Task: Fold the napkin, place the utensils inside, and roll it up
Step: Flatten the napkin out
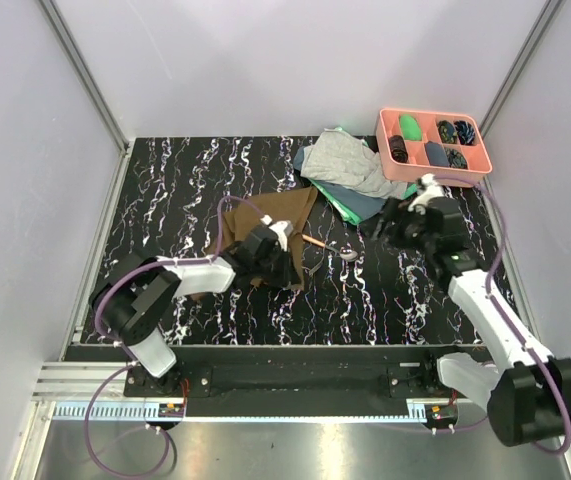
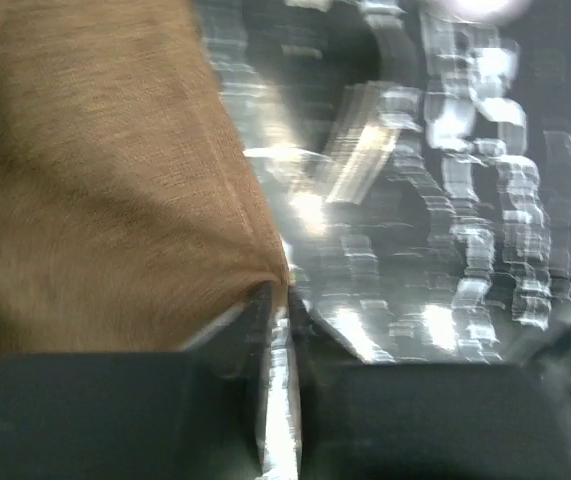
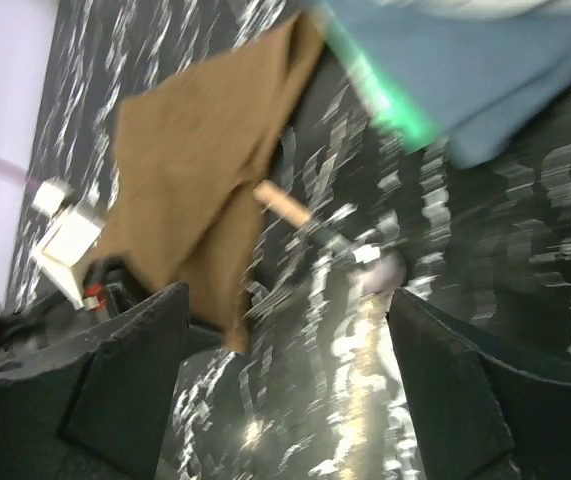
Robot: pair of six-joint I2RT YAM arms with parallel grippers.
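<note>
The brown napkin (image 1: 283,212) lies crumpled at the table's middle. It fills the left of the left wrist view (image 2: 105,180) and shows in the right wrist view (image 3: 190,170). My left gripper (image 1: 285,270) is shut on the napkin's near corner (image 2: 277,292). A spoon with an orange handle (image 1: 317,241) and silver bowl (image 1: 350,255) lies just right of the napkin, and shows in the right wrist view (image 3: 283,203). My right gripper (image 1: 387,226) is open and empty above the table (image 3: 290,340), right of the spoon. The fork's head is in view at the napkin's right edge.
A pile of grey (image 1: 350,165), green and blue cloths (image 1: 360,205) lies at the back right, beside the napkin's far corner. A pink compartment tray (image 1: 412,168) with small items stands at the far right corner. White walls enclose the table.
</note>
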